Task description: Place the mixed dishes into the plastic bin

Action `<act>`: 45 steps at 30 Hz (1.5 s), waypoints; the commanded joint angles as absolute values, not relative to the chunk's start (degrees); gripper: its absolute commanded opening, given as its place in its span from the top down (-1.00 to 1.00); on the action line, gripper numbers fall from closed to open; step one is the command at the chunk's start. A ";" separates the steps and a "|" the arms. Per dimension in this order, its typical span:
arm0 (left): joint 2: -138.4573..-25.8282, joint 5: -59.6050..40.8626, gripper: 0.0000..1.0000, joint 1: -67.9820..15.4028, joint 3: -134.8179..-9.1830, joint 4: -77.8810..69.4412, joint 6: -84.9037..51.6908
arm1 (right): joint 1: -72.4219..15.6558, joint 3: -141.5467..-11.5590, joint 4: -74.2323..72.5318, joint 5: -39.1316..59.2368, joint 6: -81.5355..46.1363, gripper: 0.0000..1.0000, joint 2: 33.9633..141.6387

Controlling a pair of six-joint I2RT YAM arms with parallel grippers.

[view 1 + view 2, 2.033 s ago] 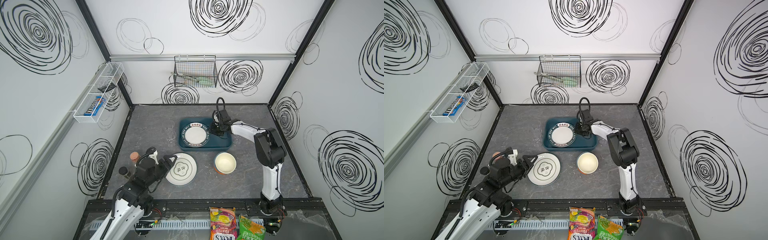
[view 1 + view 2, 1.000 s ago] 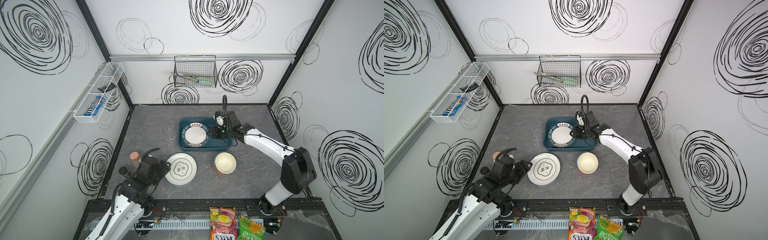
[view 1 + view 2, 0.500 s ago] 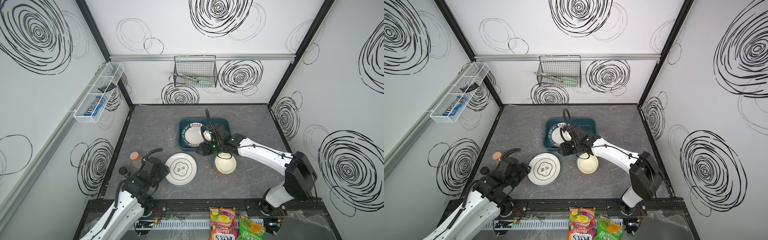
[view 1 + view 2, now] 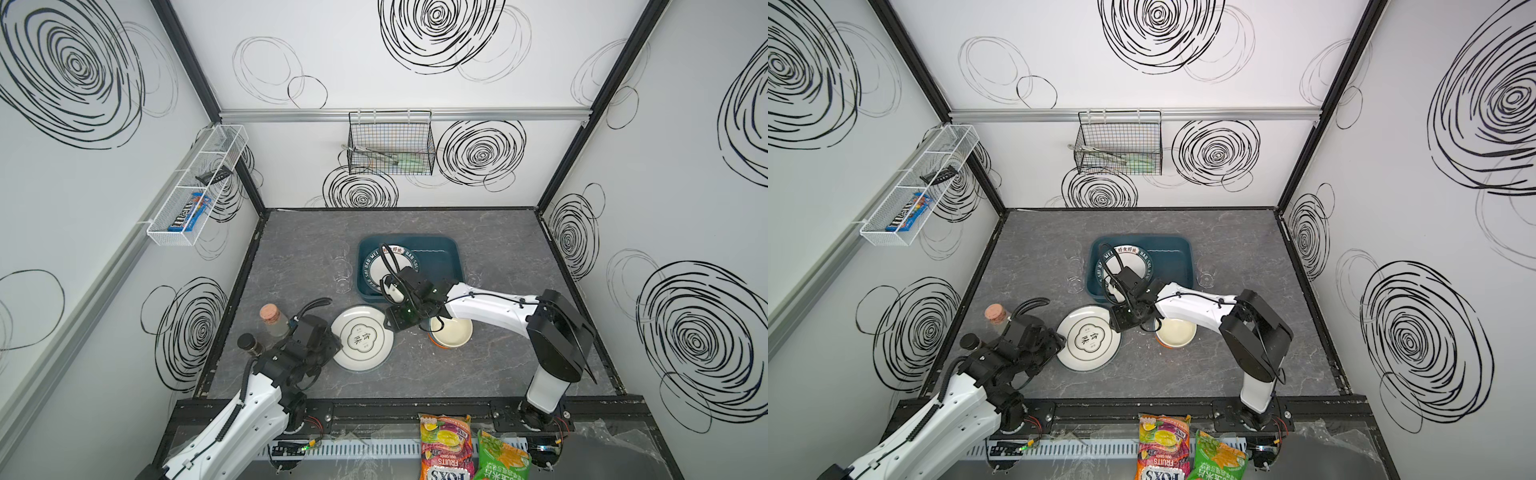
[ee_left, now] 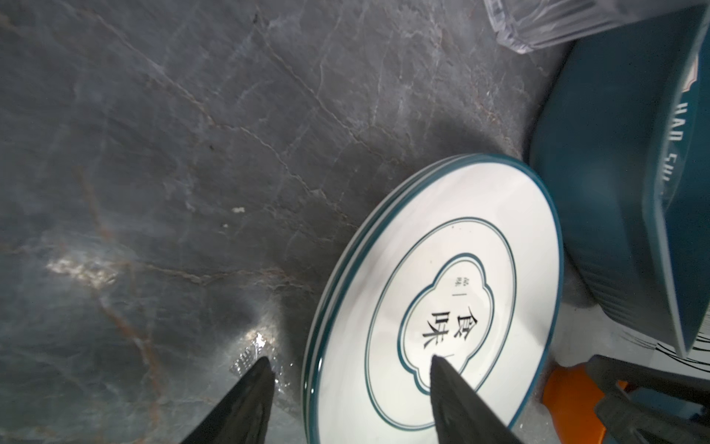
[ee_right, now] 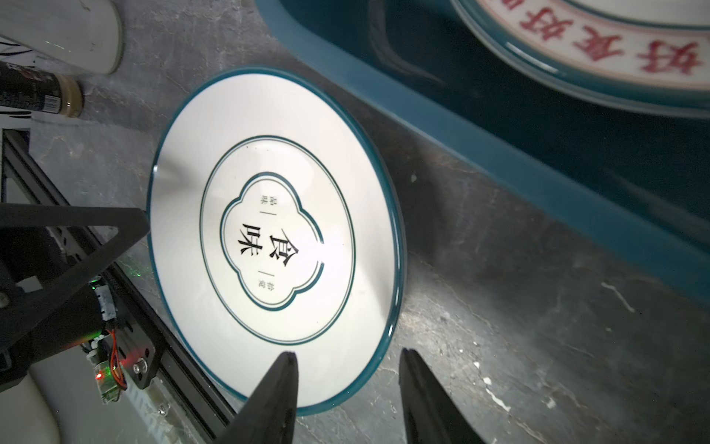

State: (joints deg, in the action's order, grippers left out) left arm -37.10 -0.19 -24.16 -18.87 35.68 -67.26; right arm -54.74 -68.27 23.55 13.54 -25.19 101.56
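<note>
White booth walls scrawled with black swirls enclosed a grey marbled worktop [image 4: 498, 374]. The plastic bin [image 4: 419, 238] sat around its middle, toward the back edge, with a lettered-rim plate [image 4: 409, 259] already inside. The white plate with Chinese characters [image 4: 362, 337] lay flat on the worktop just in front of the bin's front left corner. A cream bowl [image 4: 451, 331] stood beside the plate on the side toward the right edge.

The step in hand looked like picking up that flat plate. The right gripper [image 6: 347, 353] hung over the plate's rim on the bin side, jaws moderately parted and empty, with the rim passing between its fingers in the right wrist view. The left gripper [image 5: 349, 358] sat at the opposite rim, jaws spread wider, also empty, one finger over the plate and one over bare worktop. I could not tell whether either claw was touching the plate.

A flat plate gives little to bite. One finger would need to slip under the rim while the other arm braced the far side against skating. Once lifted, the plate should clear the bin's low front wall before being set down.
</note>
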 commanded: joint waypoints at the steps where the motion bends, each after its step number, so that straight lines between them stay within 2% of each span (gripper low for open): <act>1: -38.29 -0.75 -0.35 -24.39 -18.05 32.34 -66.22 | -55.26 -70.31 24.96 12.04 -24.81 0.04 102.76; 25: -38.51 -3.22 -0.17 -23.48 -16.02 28.91 -65.75 | -56.29 -73.92 25.00 12.57 -24.96 0.07 108.21; 45: -36.61 -3.77 -0.13 -23.09 -15.43 29.45 -66.10 | -56.05 -73.56 25.64 8.82 -25.49 0.06 106.22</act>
State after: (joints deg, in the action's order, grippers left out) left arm -36.99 -3.62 -23.44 -15.84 30.26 -66.11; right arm -56.03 -73.14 24.10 9.74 -25.28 107.11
